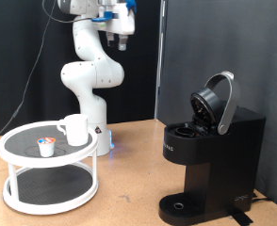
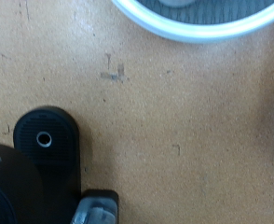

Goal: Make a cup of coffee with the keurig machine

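A: Hanging high above the table, the gripper sits near the exterior view's top, at the end of the white Franka arm. Nothing is between its fingers that I can see, and the jaws are parted.

B: And where do the task's things lie from it?

A: Both are well below it. The cup stands on the upper tier of the white round two-tier tray table, below and toward the exterior view's left of the gripper. Just beside the cup on that tier lies a small white pod with a coloured top.

B: The keurig machine?

A: The keurig machine stands on the table toward the exterior view's right, well apart from the gripper and from the cup. Its domed lid is tilted up, open.

B: What does the wrist view add?

A: It looks straight down on the wooden table, with the machine's round drip tray at one edge of the picture and the rim of the tray table at the opposite edge. No cup stands on the drip tray.
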